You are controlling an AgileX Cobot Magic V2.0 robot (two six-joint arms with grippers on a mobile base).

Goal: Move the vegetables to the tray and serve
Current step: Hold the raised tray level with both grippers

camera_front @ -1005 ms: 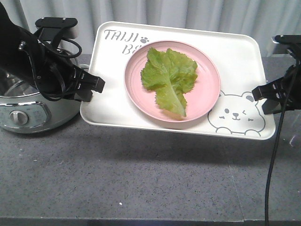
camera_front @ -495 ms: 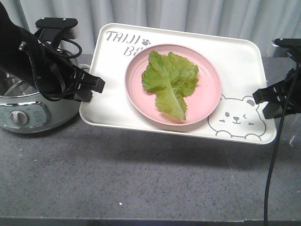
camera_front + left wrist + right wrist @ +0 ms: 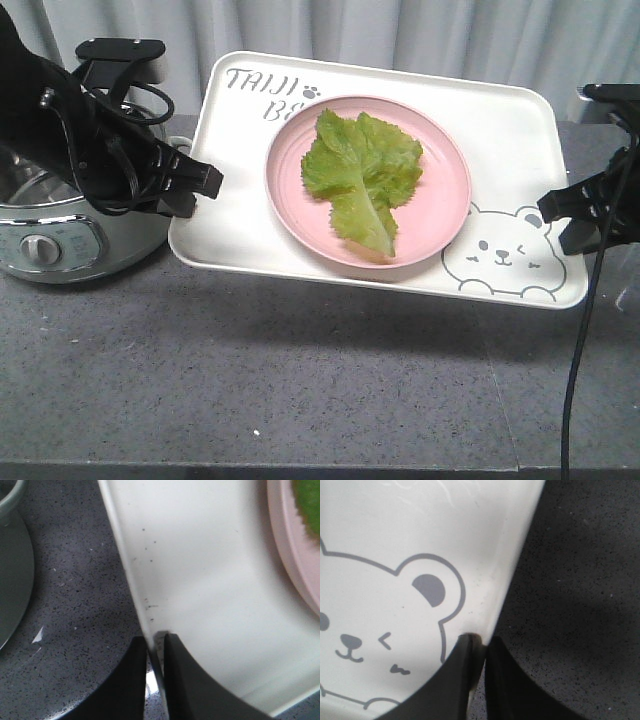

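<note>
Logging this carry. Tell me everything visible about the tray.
The tray is cream-white, glossy like plastic, rectangular with rounded corners and a raised rim, printed with grey lettering and a winking bear. It hangs above the grey counter, carrying a pink plate with a lettuce leaf. The left claw and right claw each pinch a side rim.

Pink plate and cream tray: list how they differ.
The pink plate is round and plain; the tray is rectangular with rounded corners, printed with grey lettering and a winking bear. The pink plate is smaller and rests on the tray, carrying the lettuce leaf; the tray is clamped at opposite edges by the left gripper and right gripper, above the counter. Both are shallow with raised rims.
</note>
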